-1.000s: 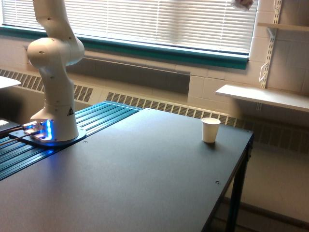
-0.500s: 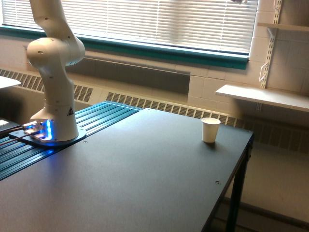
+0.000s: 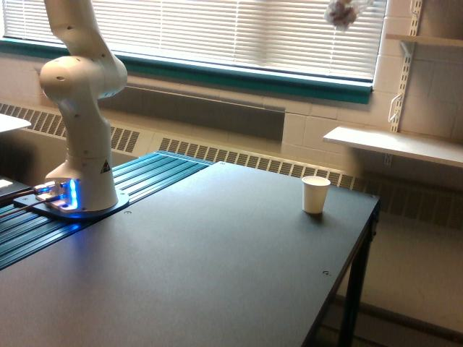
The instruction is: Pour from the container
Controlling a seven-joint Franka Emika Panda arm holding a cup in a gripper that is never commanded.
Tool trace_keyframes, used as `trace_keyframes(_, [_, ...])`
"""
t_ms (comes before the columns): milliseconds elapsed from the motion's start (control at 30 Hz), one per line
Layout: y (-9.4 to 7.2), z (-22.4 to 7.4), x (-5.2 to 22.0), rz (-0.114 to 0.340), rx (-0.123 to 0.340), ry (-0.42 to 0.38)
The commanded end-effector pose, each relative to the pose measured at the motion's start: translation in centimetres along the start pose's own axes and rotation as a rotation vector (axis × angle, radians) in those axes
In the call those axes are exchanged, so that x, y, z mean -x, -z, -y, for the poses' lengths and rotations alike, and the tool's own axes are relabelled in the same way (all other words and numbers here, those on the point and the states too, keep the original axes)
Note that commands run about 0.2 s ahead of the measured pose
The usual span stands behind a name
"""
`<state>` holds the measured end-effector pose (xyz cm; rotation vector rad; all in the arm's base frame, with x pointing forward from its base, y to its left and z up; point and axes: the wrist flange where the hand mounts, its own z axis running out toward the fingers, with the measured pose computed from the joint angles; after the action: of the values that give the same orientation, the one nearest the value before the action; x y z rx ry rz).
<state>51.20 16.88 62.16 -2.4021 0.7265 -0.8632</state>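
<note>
At the frame's top edge, right of centre, a blurred clear cup with dark bits hangs high above the white cup on the dark surface; the jaws are out of frame, perhaps just above.

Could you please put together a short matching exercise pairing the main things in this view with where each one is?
Things:
1. clear container
2. white paper cup
3. robot base
4. wall shelf

Places:
A. at the exterior view's left, on the blue ribbed surface
B. standing upright on the dark table
C. high up in front of the blinds
D. on the wall, at the exterior view's right

Pairs: 1-C, 2-B, 3-A, 4-D
</note>
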Motion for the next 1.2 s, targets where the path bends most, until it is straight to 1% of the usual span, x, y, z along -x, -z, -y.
trace_keyframes(33, [-3.8, 0.5, 3.2, 0.077, 0.074, -0.023])
trace_keyframes(100, [-5.1, 0.4, 4.1, 0.102, 0.093, -0.03])
trace_keyframes(200, [-7.2, -0.1, 5.5, 0.156, 0.13, -0.053])
trace_keyframes(267, [-8.4, -0.4, 6.2, 0.197, 0.141, -0.054])
trace_keyframes(367, [-9.8, -0.9, 7.4, 0.25, 0.149, -0.052])
trace_keyframes(400, [-10.2, -1.0, 7.9, 0.264, 0.159, -0.045])
trace_keyframes(567, [-12.0, -1.5, 10.1, 0.317, 0.192, -0.042])
trace_keyframes(867, [-14.4, -2.1, 14.7, 0.416, 0.236, -0.005])
trace_keyframes(1033, [-15.8, -2.9, 17.0, 0.485, 0.261, 0.002])
trace_keyframes(1133, [-16.9, -3.4, 18.4, 0.524, 0.283, 0.0])
trace_keyframes(1200, [-17.5, -3.8, 18.8, 0.555, 0.278, -0.008])
